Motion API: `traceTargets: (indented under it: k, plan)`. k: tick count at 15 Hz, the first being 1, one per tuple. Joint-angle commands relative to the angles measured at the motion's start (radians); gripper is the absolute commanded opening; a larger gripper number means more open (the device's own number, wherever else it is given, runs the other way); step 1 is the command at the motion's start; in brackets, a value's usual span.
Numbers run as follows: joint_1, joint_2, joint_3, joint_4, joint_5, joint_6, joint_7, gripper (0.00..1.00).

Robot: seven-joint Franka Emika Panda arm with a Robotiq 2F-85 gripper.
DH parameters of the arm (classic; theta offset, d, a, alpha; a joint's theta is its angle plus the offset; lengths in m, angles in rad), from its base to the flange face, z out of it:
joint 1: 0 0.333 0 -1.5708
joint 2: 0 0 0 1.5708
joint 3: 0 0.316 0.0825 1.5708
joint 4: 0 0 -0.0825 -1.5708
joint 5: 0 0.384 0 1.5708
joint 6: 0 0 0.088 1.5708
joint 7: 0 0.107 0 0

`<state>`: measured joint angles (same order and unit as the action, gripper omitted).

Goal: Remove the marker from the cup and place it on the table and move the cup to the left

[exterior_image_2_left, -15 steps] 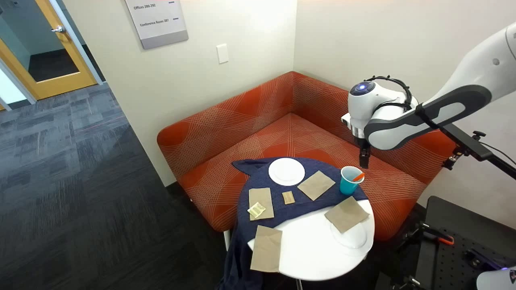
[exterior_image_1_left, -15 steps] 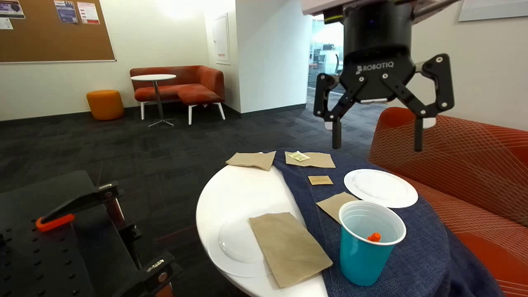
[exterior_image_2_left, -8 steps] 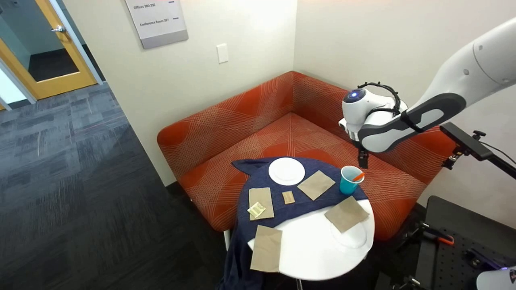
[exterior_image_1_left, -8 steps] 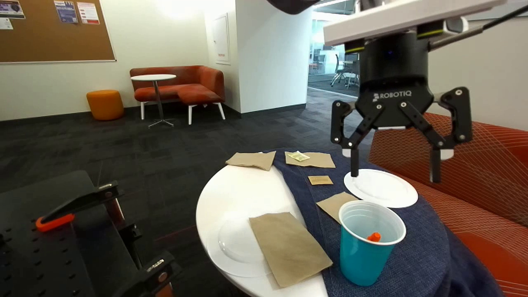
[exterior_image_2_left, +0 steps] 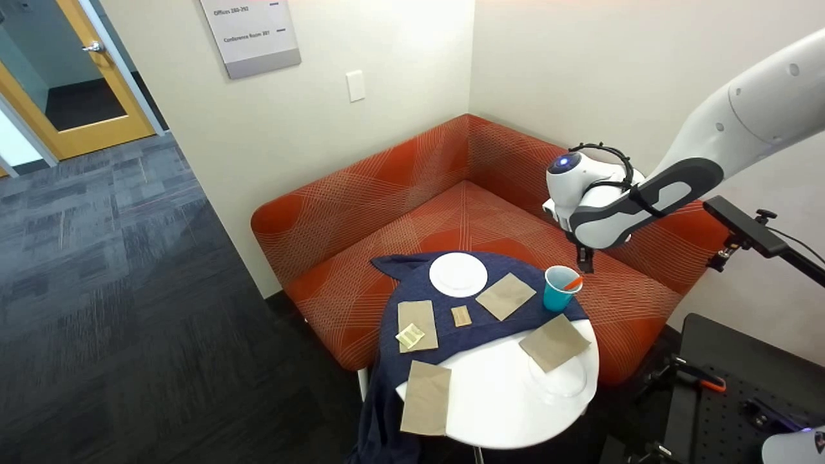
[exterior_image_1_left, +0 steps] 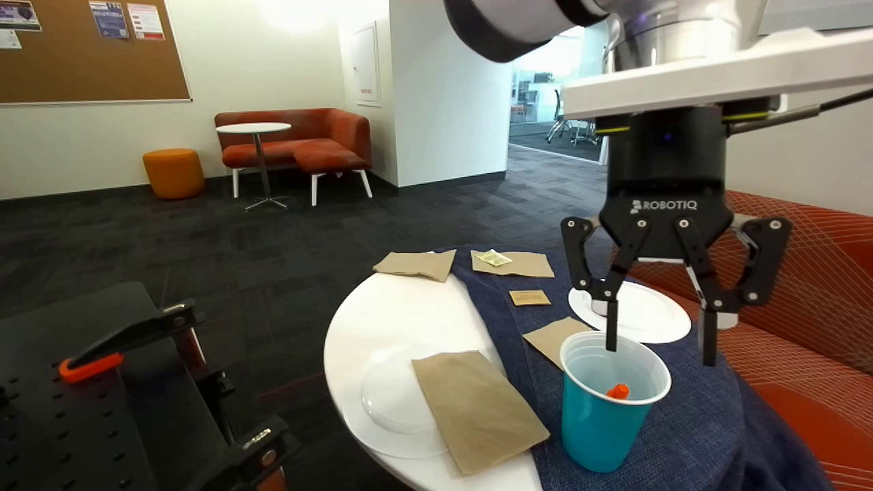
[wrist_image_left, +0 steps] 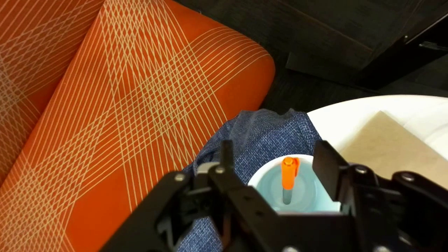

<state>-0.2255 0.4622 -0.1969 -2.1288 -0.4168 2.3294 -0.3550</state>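
Both ext. views bright, wall (exterior_image_1_left: 279, 54) partly blown out; wrist: floor (wrist_image_left: 315, 38) v. dark, claw (wrist_image_left: 274, 161) blurry.

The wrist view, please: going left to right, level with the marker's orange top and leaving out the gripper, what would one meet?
The orange-red sofa, dark blue cloth, teal cup with the marker in it, brown napkin.

white plate (exterior_image_2_left: 458, 274) | brown napkins (exterior_image_1_left: 481, 412) | red sofa (exterior_image_2_left: 412, 222) | orange ottoman (exterior_image_1_left: 174, 174) | corkboard (exterior_image_1_left: 89, 65)

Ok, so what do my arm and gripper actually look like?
The arm is white with dark grey trim, a black cable and a small blue light. The gripper is black: two straight fingers on bolted links, with white ROBOTIQ lettering.
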Motion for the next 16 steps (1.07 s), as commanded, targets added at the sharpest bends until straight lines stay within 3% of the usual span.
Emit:
traceTargets:
  k: [1, 10, 16]
  plan:
    - [-0.018, 0.018, 0.018, 0.023, 0.019, -0.004, -0.051, 0.59]
    - [-0.016, 0.023, 0.039, 0.022, 0.036, -0.009, -0.061, 0.52]
    - [-0.009, 0.043, 0.049, 0.025, 0.035, -0.016, -0.052, 0.54]
